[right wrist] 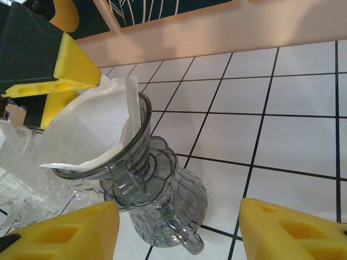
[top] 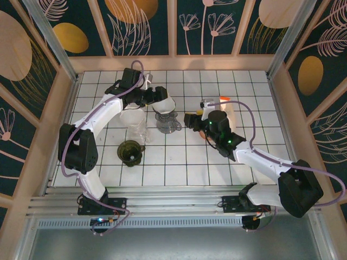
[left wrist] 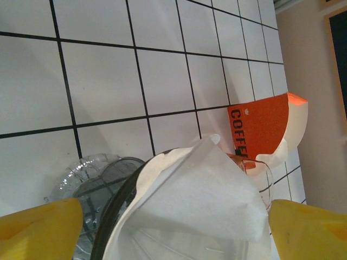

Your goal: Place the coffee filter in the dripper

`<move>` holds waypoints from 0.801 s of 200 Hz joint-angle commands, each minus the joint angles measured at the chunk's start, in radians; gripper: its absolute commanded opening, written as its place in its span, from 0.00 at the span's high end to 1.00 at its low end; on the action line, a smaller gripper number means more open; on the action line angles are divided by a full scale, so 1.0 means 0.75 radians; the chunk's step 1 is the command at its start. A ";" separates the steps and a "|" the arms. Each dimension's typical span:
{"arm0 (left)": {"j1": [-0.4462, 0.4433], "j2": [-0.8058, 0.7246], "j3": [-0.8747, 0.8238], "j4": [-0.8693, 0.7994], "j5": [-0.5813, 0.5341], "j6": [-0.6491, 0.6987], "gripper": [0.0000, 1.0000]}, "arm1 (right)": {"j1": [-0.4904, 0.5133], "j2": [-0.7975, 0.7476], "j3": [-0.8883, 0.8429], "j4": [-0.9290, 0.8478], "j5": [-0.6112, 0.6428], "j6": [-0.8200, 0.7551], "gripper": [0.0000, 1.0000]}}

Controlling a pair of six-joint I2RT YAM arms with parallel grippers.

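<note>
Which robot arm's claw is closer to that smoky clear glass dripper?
Left. The left gripper hangs just above the dripper, at the white paper filter resting in it; the right gripper is off to its side, not touching.

Two filters [right wrist: 87, 135], two drippers [right wrist: 135, 146], two carafes [right wrist: 176, 203], one orange packet [left wrist: 260, 124], one dark cup [top: 130, 152].

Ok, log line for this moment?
filter in dripper, poking above rim | left gripper open at filter | right gripper open, facing dripper

The orange packet [left wrist: 265, 122] at the right of the left wrist view had black letters reading "COFFE"; the rest was hidden.
</note>
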 commanded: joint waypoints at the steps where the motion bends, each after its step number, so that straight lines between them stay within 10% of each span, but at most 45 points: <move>1: -0.011 0.028 0.029 0.022 0.042 -0.022 0.11 | -0.010 -0.024 -0.013 0.051 0.020 0.014 0.39; 160: -0.060 0.063 0.082 -0.002 -0.014 -0.042 0.10 | -0.012 -0.034 -0.027 0.056 0.013 0.030 0.38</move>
